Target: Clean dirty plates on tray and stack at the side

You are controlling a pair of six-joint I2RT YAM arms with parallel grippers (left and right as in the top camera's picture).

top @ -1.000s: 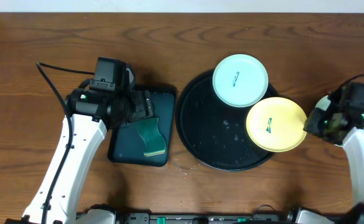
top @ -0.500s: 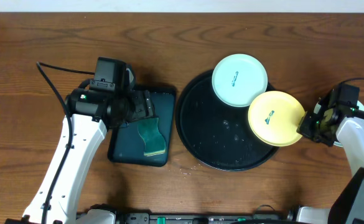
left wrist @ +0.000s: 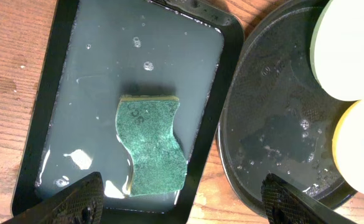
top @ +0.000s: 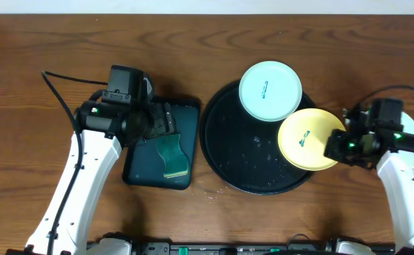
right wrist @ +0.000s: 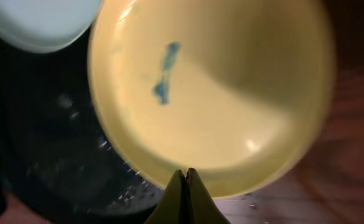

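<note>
Two plates on the round tray (top: pixel 217 142), with the right arm still to grip the yellow one. The yellow plate (top: pixel 307 139) lies on the right side of the tray, its outer edge overhanging the tray's rim. The mint plate (top: pixel 269 91) sits at the tray's far side, and its near edge is just beside or overlapping the yellow one. A teal smear (right wrist: pixel 164 71) marks the centre of the yellow plate.

The right fingers (right wrist: pixel 177 193) are clenched together at the yellow plate's outer rim, with nothing between them. The left fingers (left wrist: pixel 76 199) stand spread wide and empty above the rectangular tray (left wrist: pixel 63 93), left of the round tray, where a green sponge (left wrist: pixel 154 146) lies in shallow water.

For the step in hand, a rim pinch on a wet plate is likely to slip. The plate should be raised slowly and kept level, rising clear of the mint plate before it travels. It should then be held steady over the round tray so that drips fall there, smear facing the sponge side. The left fingers need to grasp the sponge across its narrow waist.
</note>
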